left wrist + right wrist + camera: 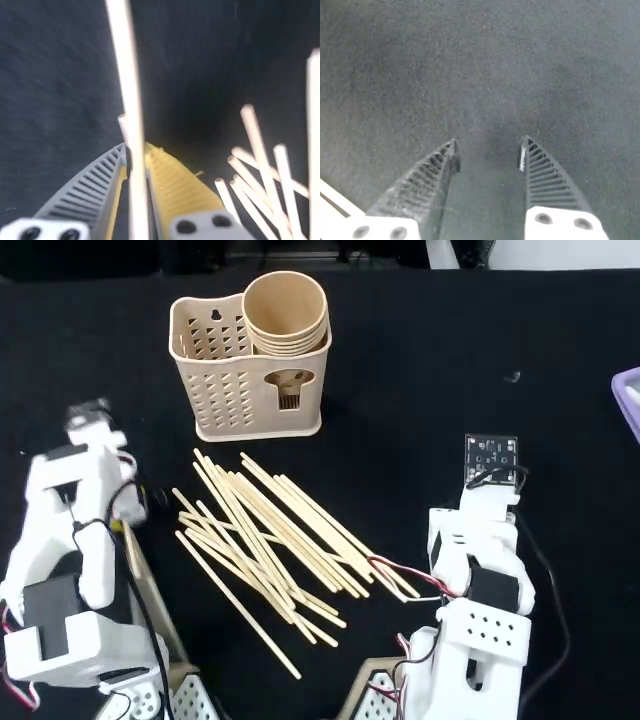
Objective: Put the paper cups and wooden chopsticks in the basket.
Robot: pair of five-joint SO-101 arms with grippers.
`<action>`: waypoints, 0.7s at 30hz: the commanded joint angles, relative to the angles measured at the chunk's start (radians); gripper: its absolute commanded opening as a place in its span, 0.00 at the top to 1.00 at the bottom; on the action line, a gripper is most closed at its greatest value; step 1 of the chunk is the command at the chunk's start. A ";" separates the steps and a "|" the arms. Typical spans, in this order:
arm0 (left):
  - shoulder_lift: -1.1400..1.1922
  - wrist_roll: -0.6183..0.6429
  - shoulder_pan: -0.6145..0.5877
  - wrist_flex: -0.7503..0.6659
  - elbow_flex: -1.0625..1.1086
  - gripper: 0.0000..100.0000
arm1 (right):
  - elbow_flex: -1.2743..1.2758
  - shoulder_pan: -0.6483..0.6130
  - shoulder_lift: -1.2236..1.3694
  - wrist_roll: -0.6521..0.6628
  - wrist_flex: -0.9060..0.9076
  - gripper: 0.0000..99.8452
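Within the left end effector, a chopstick lies lengthwise

Right gripper, jaws spread apart, over black cloth, pale strip beside one jaw

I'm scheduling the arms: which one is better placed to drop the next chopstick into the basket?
Left. The left gripper is shut on a chopstick; the right gripper is open over bare cloth, holding nothing.
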 commanded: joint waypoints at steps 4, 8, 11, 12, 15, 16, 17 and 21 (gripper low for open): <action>-0.008 0.091 -0.012 0.037 -0.277 0.97 | -0.016 -0.008 -0.012 0.000 -0.018 0.80; -0.006 0.109 -0.005 -0.097 -0.246 0.97 | -0.016 -0.008 -0.012 0.000 -0.015 0.80; -0.008 0.078 -0.005 -0.121 -0.217 0.97 | -0.016 -0.008 -0.012 0.000 -0.015 0.80; -0.006 0.060 -0.010 -0.121 -0.206 0.97 | -0.016 -0.008 -0.012 0.000 -0.015 0.80; -0.006 0.008 -0.013 -0.129 -0.145 0.97 | -0.016 -0.008 -0.012 0.000 -0.015 0.80; -0.006 -0.012 -0.013 -0.129 -0.125 0.97 | -0.016 -0.008 -0.012 0.000 -0.015 0.80; -0.006 -0.035 -0.013 -0.129 -0.105 0.97 | -0.018 -0.008 -0.012 0.000 -0.015 0.80; -0.006 -0.124 -0.012 -0.126 -0.058 0.96 | -0.018 -0.008 -0.012 0.000 -0.015 0.80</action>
